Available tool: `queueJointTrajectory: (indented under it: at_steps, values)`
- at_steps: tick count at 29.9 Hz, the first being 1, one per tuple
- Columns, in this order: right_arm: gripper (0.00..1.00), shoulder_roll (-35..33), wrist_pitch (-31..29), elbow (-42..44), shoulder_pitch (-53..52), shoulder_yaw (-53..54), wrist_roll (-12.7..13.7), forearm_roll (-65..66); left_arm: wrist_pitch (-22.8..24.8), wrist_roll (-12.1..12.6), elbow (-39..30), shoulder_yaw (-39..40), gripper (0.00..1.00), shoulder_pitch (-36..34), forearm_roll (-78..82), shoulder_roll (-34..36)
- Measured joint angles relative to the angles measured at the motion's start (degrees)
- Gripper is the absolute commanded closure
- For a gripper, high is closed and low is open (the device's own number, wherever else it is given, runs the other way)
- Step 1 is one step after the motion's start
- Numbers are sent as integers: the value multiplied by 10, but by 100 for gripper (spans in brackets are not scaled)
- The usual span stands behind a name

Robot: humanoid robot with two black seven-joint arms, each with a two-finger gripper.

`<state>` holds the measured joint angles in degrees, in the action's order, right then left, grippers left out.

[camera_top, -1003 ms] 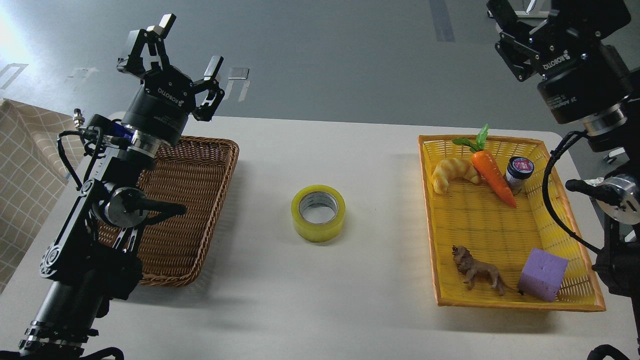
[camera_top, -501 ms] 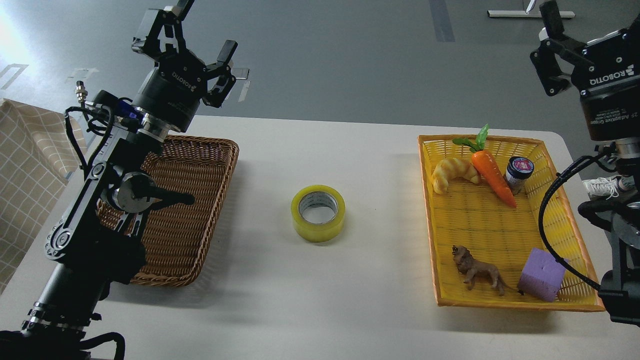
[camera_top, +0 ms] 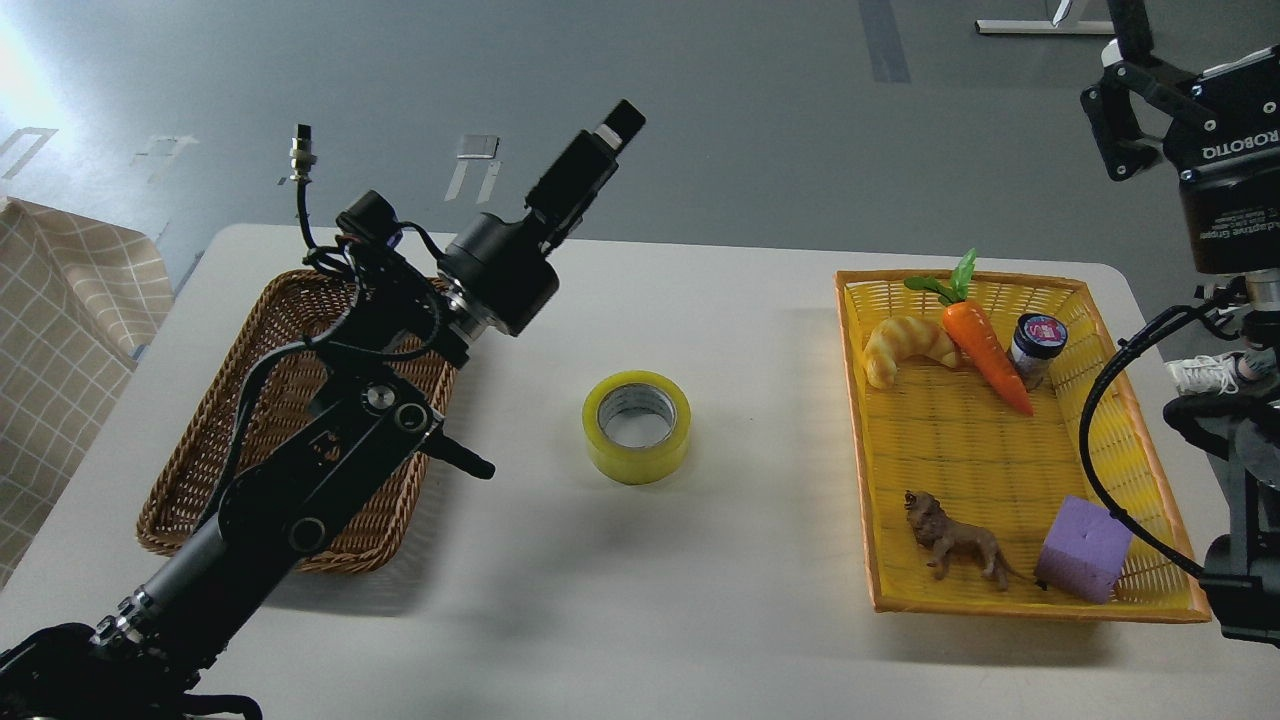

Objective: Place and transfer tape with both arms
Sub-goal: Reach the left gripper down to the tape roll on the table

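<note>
The tape [camera_top: 637, 427], a yellow translucent roll with a grey core, lies flat on the white table [camera_top: 720, 300] at its middle. My left gripper [camera_top: 612, 125] is raised above the table's back edge, up and to the left of the tape. It is turned side-on, so its fingers overlap and cannot be told apart. My right gripper [camera_top: 1135, 40] is high at the top right, beyond the yellow basket. One finger runs off the top edge, so its opening cannot be told. Neither gripper touches the tape.
A brown wicker basket [camera_top: 200, 470] sits at the left under my left arm. A yellow basket [camera_top: 1150, 440] at the right holds a croissant [camera_top: 905, 345], a carrot [camera_top: 985, 350], a small jar [camera_top: 1036, 345], a toy lion [camera_top: 955, 545] and a purple cube [camera_top: 1085, 550].
My left arm has swung right, toward the table's middle, and its wrist has turned side-on. My right gripper has shifted right and up. The tape has not moved.
</note>
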<state>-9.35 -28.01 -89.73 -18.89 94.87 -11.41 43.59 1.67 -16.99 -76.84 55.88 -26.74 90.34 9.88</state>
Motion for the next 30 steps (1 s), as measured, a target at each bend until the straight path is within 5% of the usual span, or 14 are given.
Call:
queueJointTrajectory:
  at_steps: [4, 10, 14, 20, 30]
  values:
    - [0, -1, 0, 0, -9, 0, 3, 0, -12, 23, 32, -37, 2, -3, 92, -1]
    - [0, -1, 0, 0, -18, -4, 4, 0, -61, 121, 80, -42, 2, 5, 132, -15]
    - [0, -1, 0, 0, -20, -4, 4, 1, -84, 159, 102, -44, 2, 13, 171, -14]
    - [0, 0, 0, 1, -19, -4, 4, 2, -95, 262, 105, -47, 2, 17, 256, 10]
    - [0, 0, 0, 1, -23, -3, 4, 2, -95, 315, 72, -96, 2, 48, 342, 5]
